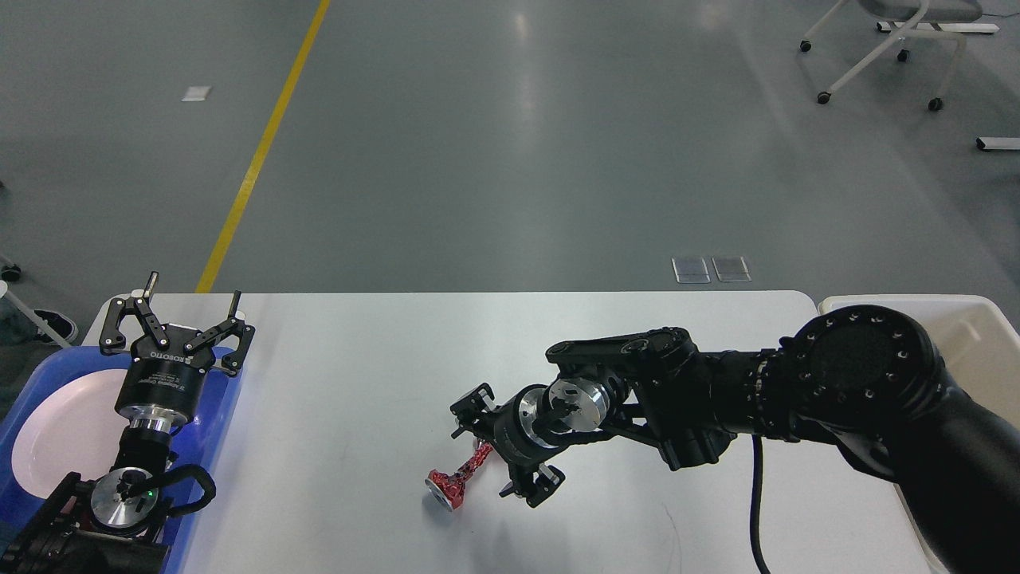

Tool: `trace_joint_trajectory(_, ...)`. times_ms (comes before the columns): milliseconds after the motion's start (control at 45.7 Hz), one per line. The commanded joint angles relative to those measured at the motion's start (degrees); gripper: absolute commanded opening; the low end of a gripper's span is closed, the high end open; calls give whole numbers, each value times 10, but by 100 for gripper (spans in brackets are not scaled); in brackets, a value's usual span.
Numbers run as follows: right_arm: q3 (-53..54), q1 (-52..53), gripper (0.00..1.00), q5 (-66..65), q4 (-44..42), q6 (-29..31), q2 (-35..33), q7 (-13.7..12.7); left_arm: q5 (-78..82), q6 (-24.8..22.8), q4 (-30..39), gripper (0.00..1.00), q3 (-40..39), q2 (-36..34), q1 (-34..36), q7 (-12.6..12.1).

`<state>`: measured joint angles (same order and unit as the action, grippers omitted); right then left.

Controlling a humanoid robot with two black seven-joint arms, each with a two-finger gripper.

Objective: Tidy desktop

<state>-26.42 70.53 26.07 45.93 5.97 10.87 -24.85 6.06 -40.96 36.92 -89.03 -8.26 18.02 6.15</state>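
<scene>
A crushed red can (453, 483) lies on the white desktop (358, 367), slightly left of centre and near the front. My right gripper (485, 454) is still a little above the table, open, coming down towards the can's upper right end. That end is hidden behind the gripper body. My left gripper (172, 320) stands open and empty at the table's left edge, pointing away from me, over the far rim of a blue tray (227, 399).
A white plate (64, 434) lies in the blue tray at the left. A cream bin (978, 319) stands at the table's right end, mostly hidden by my right arm. An office chair (884, 48) stands on the grey floor beyond.
</scene>
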Motion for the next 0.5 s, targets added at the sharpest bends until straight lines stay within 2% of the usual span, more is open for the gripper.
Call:
trace_joint_trajectory(0, 30, -46, 98, -51, -19, -1, -3, 1, 0, 0, 0, 96, 0, 0, 0, 0)
trace_joint_trajectory(153, 116, -97, 97, -65, -52, 0, -4, 3, 0, 0, 0, 96, 0, 0, 0, 0)
trace_joint_trajectory(306, 138, -120, 94, -96, -73, -1, -5, 7, 0, 0, 0, 96, 0, 0, 0, 0)
trace_joint_trajectory(481, 142, -147, 93, -124, -90, -1, -7, 39, 0, 0, 0, 96, 0, 0, 0, 0)
